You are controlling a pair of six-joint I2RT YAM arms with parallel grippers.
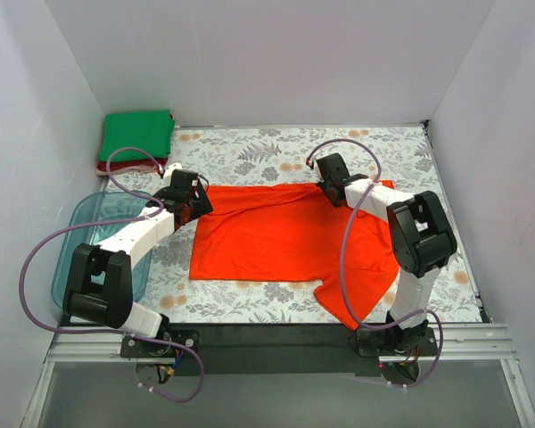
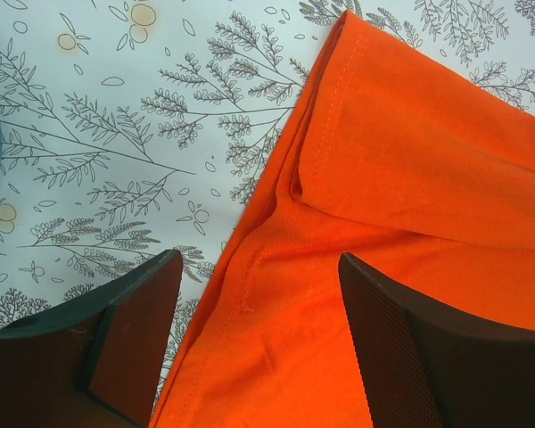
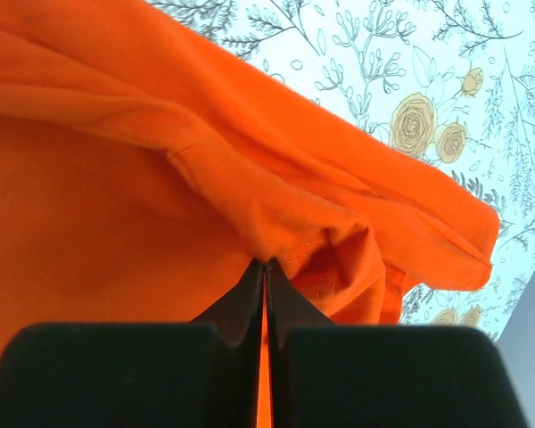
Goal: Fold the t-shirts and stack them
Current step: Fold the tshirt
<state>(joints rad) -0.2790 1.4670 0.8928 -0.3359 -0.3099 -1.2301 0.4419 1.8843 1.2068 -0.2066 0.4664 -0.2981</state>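
Left gripper (image 2: 259, 263): jaws spread wide, one dark textured pad over the floral print and one over the cloth, straddling the stitched left edge of the orange-red t-shirt (image 1: 276, 236), nothing pinched. Right gripper (image 3: 265, 265): jaws pressed together on a bunched fold of the same soft cloth near its far edge, right of the middle. Shirt lies mostly flat mid-table on the floral-printed table cover (image 1: 250, 152); the green t-shirt (image 1: 138, 134) sits folded square atop the dark red t-shirt (image 1: 129, 167) in the far left corner, beyond the clear blue tub (image 1: 89, 218).
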